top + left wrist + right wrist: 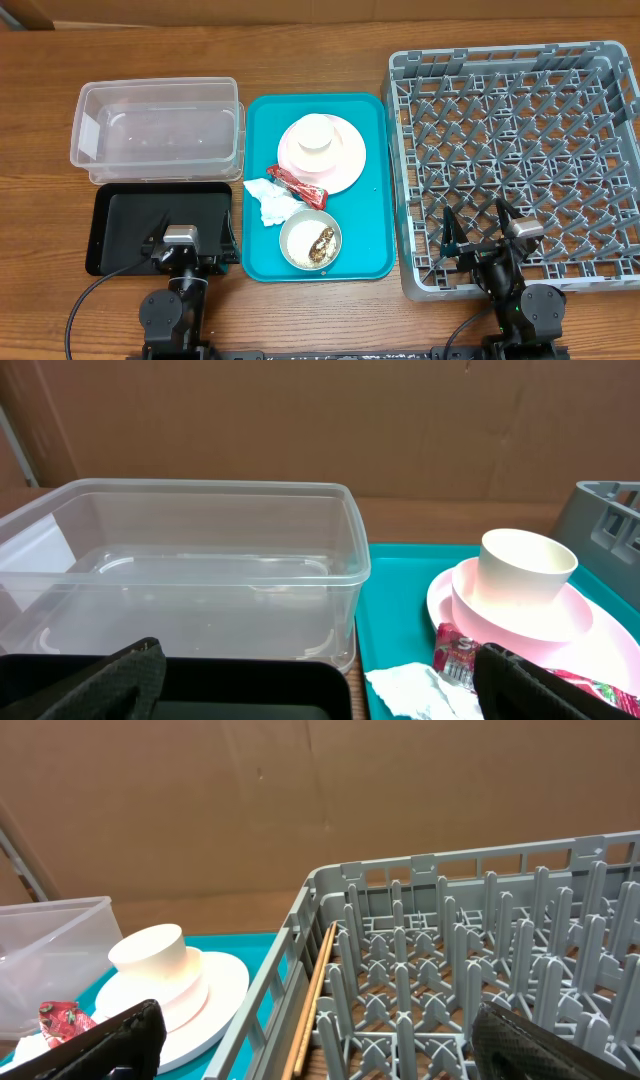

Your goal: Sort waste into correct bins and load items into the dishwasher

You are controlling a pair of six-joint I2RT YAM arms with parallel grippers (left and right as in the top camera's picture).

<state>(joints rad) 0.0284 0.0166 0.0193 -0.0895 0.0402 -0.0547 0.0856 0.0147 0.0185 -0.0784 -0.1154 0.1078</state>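
Ahead and to the right of the left gripper (185,240), the red wrapper (296,184) and the crumpled napkin (272,203) are lying on the teal tray (262,120), touching each other. The round bowl (291,232) of rice scraps (320,243) is sitting just nearer.

That crowding is probably making the first pick risky. Jaws closing on the wrapper could be catching the napkin too. They could also be nudging the pink plate (345,172), whose edge the wrapper is touching, and tipping the cup (318,133) stacked on it.

Both grippers are standing wide open, holding nothing. The left gripper is hovering over the black tray (130,215), with the clear tub (158,85) lying straight ahead beyond it. The right gripper (477,225) is hovering over the near edge of the grey rack (500,58), with all the waste and dishes lying off to its left.
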